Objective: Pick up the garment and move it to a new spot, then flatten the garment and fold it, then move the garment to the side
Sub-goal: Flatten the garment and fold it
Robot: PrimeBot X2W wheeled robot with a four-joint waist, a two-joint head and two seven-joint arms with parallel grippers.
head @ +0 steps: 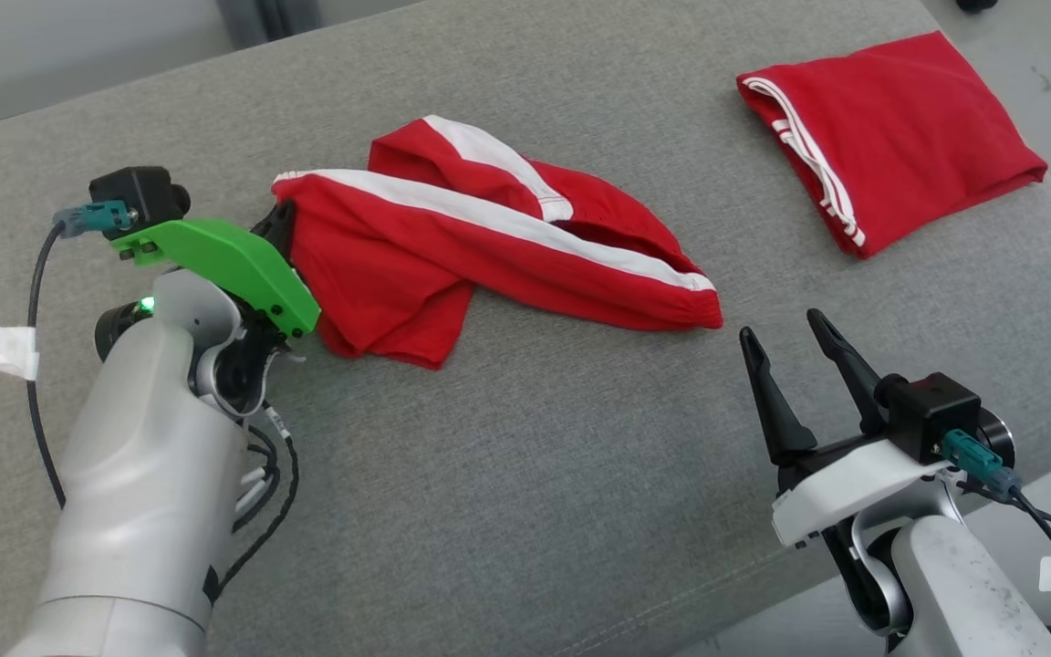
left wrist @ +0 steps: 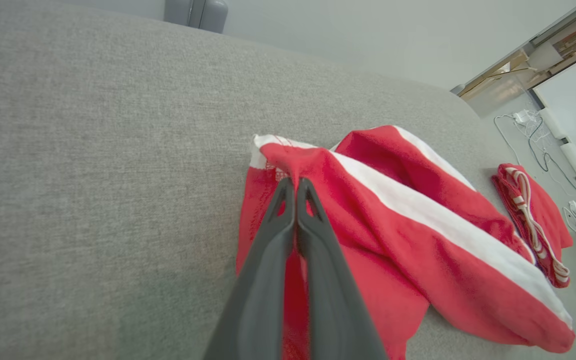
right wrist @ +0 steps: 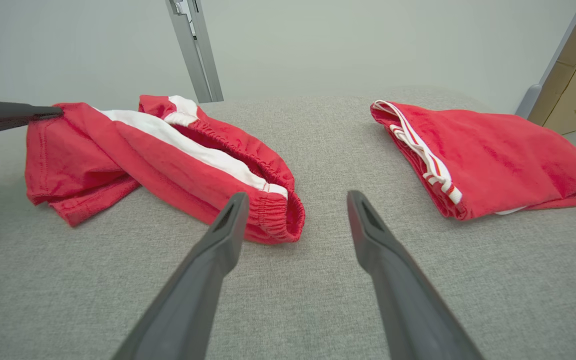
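The garment (head: pixel 489 255), red shorts with a white side stripe, lies crumpled in the middle of the grey cushion (head: pixel 535 474). My left gripper (head: pixel 281 224) is at its left end, shut on a pinch of the red fabric near the hem; the left wrist view shows the two fingers pressed together on the garment (left wrist: pixel 408 235) at the gripper's tip (left wrist: pixel 295 184). My right gripper (head: pixel 781 328) stands open above bare cushion, just right of the garment's elastic waistband (right wrist: pixel 273 210). In the right wrist view that gripper (right wrist: pixel 298 200) holds nothing.
A second red garment (head: pixel 890 137), folded with white stripes on its edge, lies at the far right of the cushion. The cushion's front edge curves down at the lower right. Cables and boxes lie on the floor (left wrist: pixel 543 145) beyond.
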